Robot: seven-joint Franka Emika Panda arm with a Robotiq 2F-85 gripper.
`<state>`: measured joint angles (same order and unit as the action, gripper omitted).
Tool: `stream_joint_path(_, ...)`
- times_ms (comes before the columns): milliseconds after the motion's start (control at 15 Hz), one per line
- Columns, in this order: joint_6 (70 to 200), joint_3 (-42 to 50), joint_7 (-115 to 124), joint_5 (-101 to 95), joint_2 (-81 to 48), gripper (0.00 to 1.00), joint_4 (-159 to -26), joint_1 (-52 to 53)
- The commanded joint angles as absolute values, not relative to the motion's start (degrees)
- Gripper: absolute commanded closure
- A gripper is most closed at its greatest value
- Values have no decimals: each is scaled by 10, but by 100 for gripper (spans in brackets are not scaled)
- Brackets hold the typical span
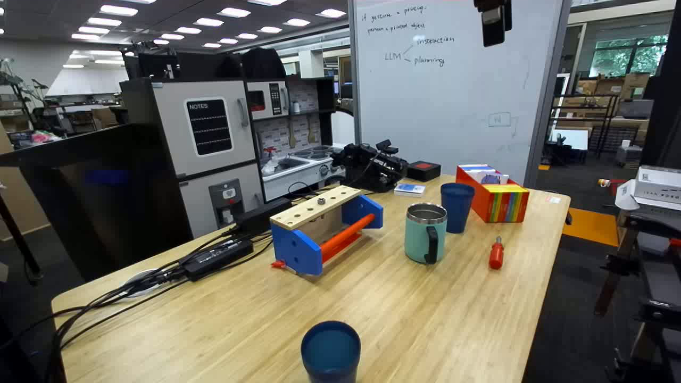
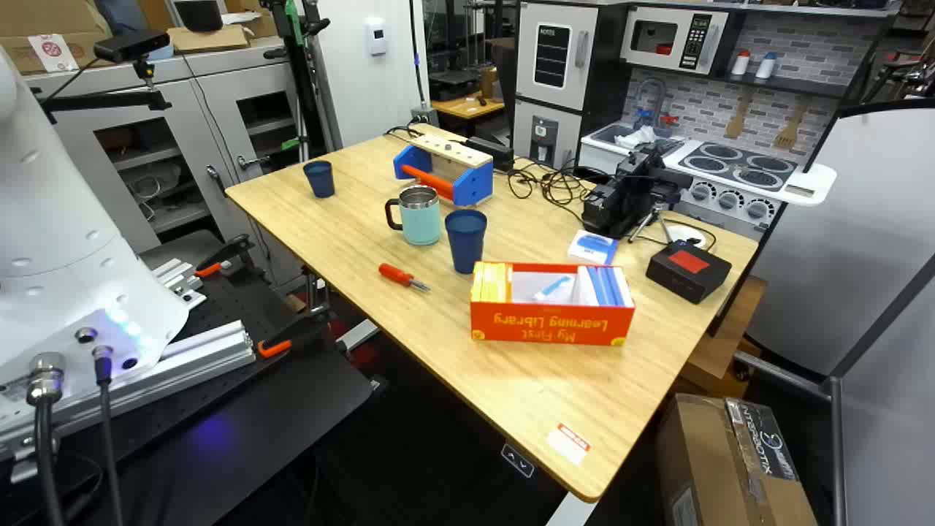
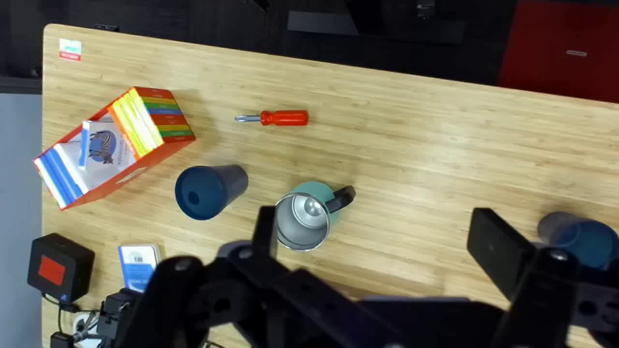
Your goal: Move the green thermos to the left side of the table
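Observation:
The green thermos (image 1: 417,239) is a teal mug with a steel rim and a black side handle. It stands upright on the light-wood table (image 1: 404,319), and also shows in an exterior view (image 2: 421,223). In the wrist view I look down into the open thermos (image 3: 309,217); its handle points up and right. My gripper (image 3: 377,232) is open and empty, its fingers wide apart above the table. The left finger overlaps the thermos's left rim in the picture, with the thermos lower down. In an exterior view only the gripper's tip (image 1: 493,24) shows, high at the top edge.
A blue cup (image 2: 466,241) stands close beside the thermos. Another blue cup (image 1: 331,351) stands farther off. A red screwdriver (image 3: 285,118), a red book box (image 2: 551,321), a blue-and-wood rack with a red bar (image 1: 324,229) and black cables (image 1: 154,276) are on the table.

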<state>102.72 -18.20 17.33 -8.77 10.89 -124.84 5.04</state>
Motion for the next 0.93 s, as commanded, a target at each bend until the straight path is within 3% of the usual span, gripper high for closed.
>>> stream_joint_path(0,1026,-165,176,-91,107,0,-1247,69)
stream_joint_path(467,1044,-159,184,-78,104,0,-1254,67)
stream_joint_path(867,1204,-125,249,12,77,0,-1328,64)
